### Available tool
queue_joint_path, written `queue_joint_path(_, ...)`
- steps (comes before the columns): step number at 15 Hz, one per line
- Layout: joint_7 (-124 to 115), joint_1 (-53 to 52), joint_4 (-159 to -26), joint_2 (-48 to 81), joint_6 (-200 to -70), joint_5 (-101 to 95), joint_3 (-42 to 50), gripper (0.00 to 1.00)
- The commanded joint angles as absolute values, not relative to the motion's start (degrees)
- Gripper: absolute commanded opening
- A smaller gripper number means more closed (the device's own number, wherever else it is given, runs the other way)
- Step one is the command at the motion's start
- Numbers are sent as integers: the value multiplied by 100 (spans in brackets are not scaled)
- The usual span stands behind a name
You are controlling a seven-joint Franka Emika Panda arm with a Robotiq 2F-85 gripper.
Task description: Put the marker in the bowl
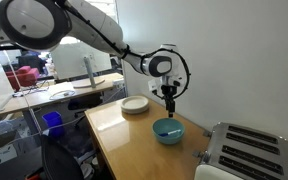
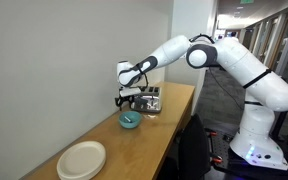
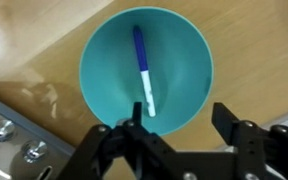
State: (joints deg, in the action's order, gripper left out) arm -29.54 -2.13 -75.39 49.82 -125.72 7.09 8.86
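Marker (image 3: 142, 70) lying inside teal bowl (image 3: 189, 60) (on wooden counter (image 3: 34, 60)), hand (image 3: 181, 112) hovering above, fingers spread apart

Near rim of the bowl (image 3: 97, 52) behind the fingers (image 3: 227, 118)

Bowl (image 3: 104, 70) mouth open from above — only the marker (image 3: 143, 70) inside. Toaster (image 1: 246, 150) crowds the frame's lower right; plates (image 1: 135, 105) well clear.
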Motion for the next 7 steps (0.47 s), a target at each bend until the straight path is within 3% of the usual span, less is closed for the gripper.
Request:
queue_joint_path(1,-2620,-209,-7891,4573,-12542,595,760,100)
queue_joint_path(7,-2031,-168,-8382,3966,-12508,579,616,100)
